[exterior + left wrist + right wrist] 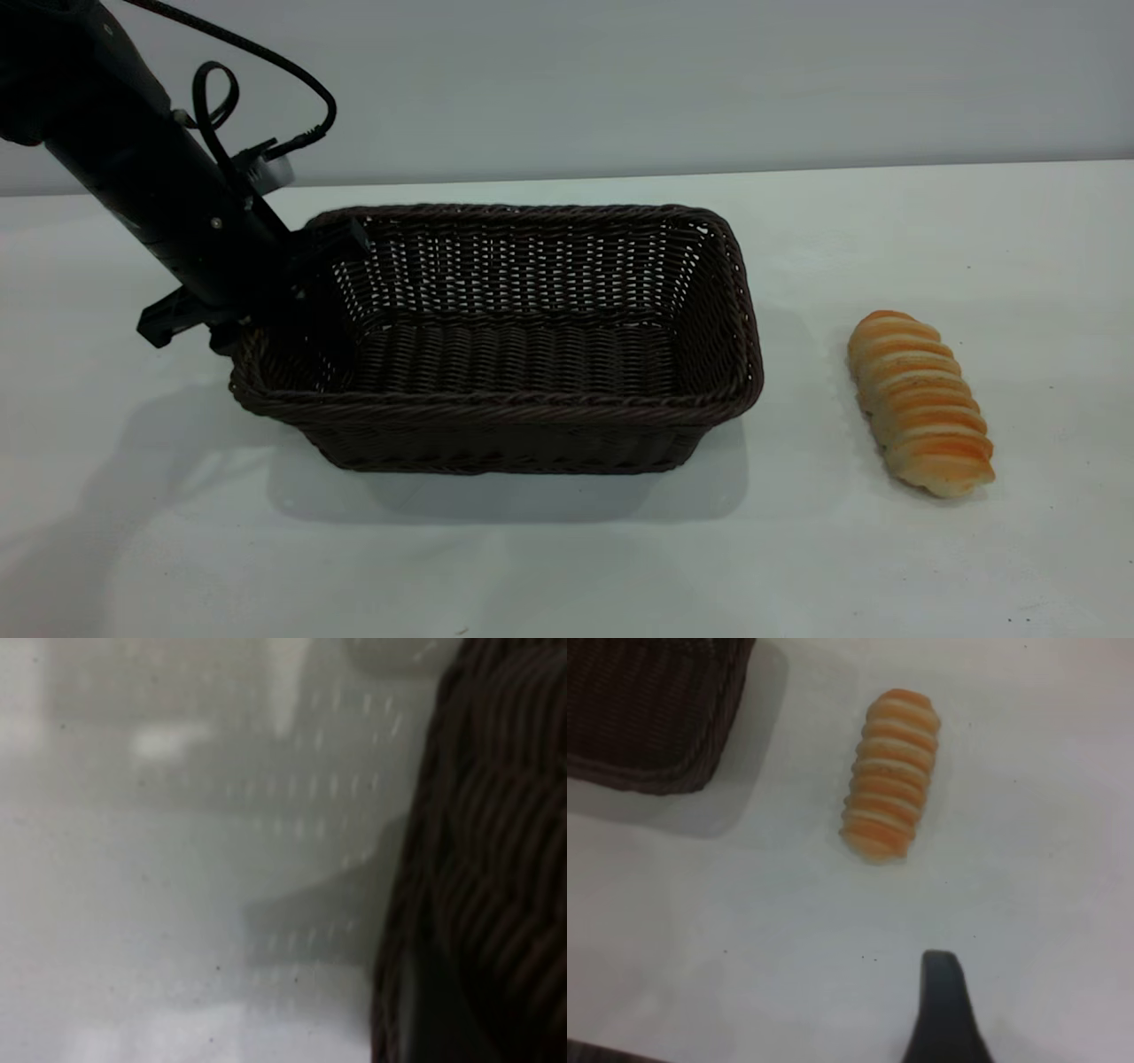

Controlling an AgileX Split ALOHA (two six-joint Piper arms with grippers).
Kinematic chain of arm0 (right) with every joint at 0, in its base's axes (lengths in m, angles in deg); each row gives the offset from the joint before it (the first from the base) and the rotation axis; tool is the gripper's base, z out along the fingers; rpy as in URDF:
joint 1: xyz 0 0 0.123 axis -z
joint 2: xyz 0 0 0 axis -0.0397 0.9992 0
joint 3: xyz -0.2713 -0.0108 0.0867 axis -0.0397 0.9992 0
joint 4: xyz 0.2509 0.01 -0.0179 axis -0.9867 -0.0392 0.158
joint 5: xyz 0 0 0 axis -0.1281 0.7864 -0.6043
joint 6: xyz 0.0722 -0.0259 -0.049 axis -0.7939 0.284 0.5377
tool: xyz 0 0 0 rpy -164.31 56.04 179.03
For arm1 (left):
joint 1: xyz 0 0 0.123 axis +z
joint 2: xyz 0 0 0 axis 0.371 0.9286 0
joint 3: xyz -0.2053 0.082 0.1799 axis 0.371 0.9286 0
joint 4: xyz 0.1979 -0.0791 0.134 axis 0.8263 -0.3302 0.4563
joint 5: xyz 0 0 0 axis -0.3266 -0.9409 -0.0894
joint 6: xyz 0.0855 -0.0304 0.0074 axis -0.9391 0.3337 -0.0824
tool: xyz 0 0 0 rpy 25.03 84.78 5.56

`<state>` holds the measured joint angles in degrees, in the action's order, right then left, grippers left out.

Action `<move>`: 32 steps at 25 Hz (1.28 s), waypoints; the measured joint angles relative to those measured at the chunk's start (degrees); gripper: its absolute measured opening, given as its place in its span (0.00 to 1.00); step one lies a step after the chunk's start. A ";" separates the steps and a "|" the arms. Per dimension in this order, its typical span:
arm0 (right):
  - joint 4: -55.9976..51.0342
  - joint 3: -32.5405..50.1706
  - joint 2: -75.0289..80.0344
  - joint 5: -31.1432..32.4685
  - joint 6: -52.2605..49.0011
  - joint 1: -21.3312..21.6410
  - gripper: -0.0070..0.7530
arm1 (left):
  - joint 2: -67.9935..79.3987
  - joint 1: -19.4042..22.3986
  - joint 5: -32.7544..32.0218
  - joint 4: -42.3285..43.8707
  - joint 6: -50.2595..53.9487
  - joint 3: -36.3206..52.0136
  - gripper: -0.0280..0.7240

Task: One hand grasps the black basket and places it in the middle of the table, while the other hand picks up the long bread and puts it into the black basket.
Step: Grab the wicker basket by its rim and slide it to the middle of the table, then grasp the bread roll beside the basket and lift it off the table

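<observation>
The black basket stands near the middle of the white table, empty. My left gripper is at the basket's left short end, opening at the braided rim there, with one finger inside and one outside. The left wrist view shows the woven wall very close. The long bread lies on the table to the right of the basket, apart from it, ridged golden top up. In the right wrist view the bread lies ahead of my right gripper, which is open, empty and above the bare table. One of its fingers shows.
A corner of the basket shows in the right wrist view, a short gap from the bread. A grey wall stands behind the table's far edge. The left arm's cable loops above the basket's left end.
</observation>
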<state>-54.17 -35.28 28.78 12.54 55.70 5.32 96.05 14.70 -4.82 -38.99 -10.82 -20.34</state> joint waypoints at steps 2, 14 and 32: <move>0.00 0.00 0.00 0.00 0.00 0.00 0.71 | -0.54 0.00 -0.22 0.00 0.06 -0.11 0.64; -1.02 0.00 1.38 0.00 0.08 0.00 0.71 | -15.07 2.66 -9.32 16.12 4.26 -0.24 0.74; -31.14 -9.34 51.99 -18.14 24.77 -1.56 0.69 | -32.97 3.73 -17.43 26.85 8.78 -0.24 0.74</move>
<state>-85.31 -44.62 80.77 -5.60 80.46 3.76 63.07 18.43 -22.24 -12.13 -2.04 -20.58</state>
